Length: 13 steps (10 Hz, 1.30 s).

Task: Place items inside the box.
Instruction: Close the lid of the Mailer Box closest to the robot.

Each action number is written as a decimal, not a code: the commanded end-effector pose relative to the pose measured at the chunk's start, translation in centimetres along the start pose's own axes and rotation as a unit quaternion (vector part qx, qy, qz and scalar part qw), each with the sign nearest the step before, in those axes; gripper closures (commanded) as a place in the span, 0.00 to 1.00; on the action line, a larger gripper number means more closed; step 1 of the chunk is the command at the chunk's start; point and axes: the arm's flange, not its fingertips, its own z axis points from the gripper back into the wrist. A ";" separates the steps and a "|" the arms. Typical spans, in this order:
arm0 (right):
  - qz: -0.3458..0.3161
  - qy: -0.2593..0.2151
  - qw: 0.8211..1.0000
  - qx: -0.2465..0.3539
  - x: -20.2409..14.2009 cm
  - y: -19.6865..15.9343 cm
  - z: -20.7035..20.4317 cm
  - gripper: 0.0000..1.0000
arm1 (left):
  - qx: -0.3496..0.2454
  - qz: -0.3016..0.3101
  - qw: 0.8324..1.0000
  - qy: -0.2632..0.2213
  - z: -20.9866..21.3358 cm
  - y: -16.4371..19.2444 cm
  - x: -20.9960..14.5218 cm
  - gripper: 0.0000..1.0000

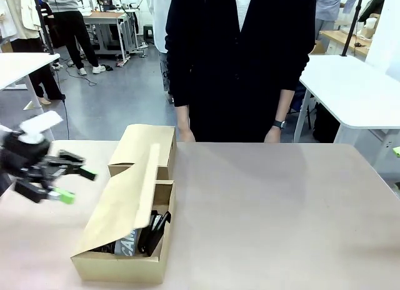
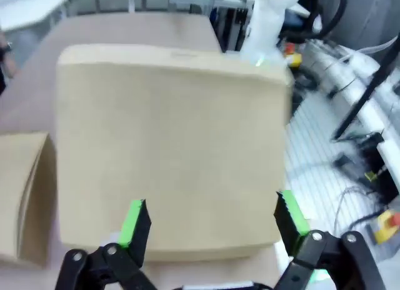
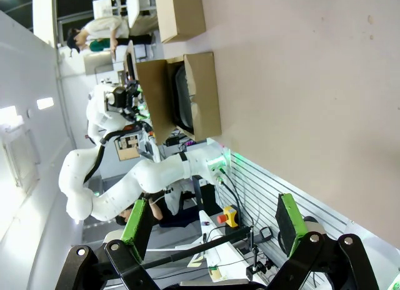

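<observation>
— Where's your left gripper point(image 1: 70, 185)?
— Jaws apart, holding nothing, hovering just left of the box's point(image 1: 119, 265) raised flap.
— And the items?
— Inside the box: a pencil case point(image 1: 125, 246) and dark items beside it.
— Your right gripper point(image 3: 212, 227)?
— Spread wide, empty.

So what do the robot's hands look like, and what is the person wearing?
The left gripper is black, with two thin fingers tipped in bright green pads, on a white arm. The right gripper matches. The person wears a dark cardigan with long sleeves and a dark wristwatch.
</observation>
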 end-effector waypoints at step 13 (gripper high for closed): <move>0.007 0.004 1.000 -0.002 -0.2 0.0 0.3 0.00 | -0.064 0.443 0.876 -0.179 8.0 -2.6 -5.2 0.00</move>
